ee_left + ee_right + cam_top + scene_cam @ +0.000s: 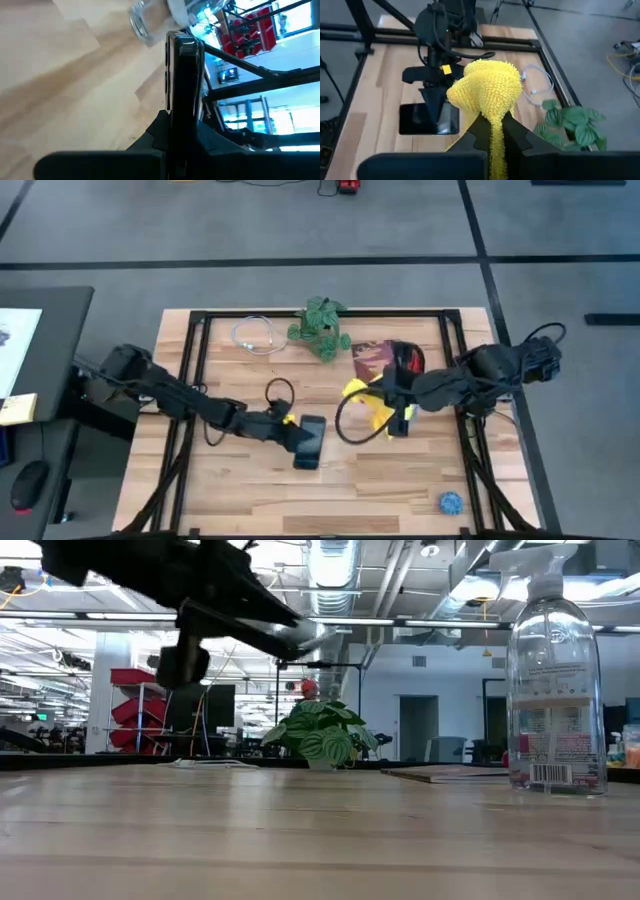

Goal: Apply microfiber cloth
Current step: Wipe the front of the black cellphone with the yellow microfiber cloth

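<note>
**Cloth in one gripper, phone in the other**

Centre of the high view: the wooden table (250, 490), with floor around it. The left gripper (296, 435) reaches to the middle, fingers clamped on the black phone (309, 442). Just right of centre, the right gripper (388, 408) pinches the microfiber cloth (362, 393), bunched, yellow, beside the phone but apart from it. Top centre sits a potted plant (320, 328). Lower right, a small blue ball (450, 502).
</note>
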You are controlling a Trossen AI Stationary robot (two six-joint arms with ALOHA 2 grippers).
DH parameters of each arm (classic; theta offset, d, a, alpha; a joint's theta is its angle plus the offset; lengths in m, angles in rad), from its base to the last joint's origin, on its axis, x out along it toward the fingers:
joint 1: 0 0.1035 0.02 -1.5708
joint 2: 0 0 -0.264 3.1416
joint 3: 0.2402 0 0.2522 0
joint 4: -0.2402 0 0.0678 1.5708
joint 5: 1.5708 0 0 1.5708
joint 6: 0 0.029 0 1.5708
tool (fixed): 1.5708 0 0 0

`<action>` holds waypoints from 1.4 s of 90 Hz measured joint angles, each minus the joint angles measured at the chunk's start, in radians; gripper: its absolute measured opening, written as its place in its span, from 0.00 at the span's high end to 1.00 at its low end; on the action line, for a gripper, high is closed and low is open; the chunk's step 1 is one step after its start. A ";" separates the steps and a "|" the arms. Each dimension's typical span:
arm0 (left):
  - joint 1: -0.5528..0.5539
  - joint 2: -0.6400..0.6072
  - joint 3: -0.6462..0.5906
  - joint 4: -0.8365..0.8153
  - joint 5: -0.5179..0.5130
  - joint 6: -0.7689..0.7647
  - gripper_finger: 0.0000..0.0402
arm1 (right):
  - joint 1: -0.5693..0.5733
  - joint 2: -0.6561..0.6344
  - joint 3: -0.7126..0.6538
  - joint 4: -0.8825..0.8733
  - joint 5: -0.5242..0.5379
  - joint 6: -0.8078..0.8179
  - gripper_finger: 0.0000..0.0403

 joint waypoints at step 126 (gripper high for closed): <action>0.340 0.055 -0.322 0.261 0.333 0.066 0.98 | -0.134 0.020 0.000 0.145 -0.041 -0.004 1.00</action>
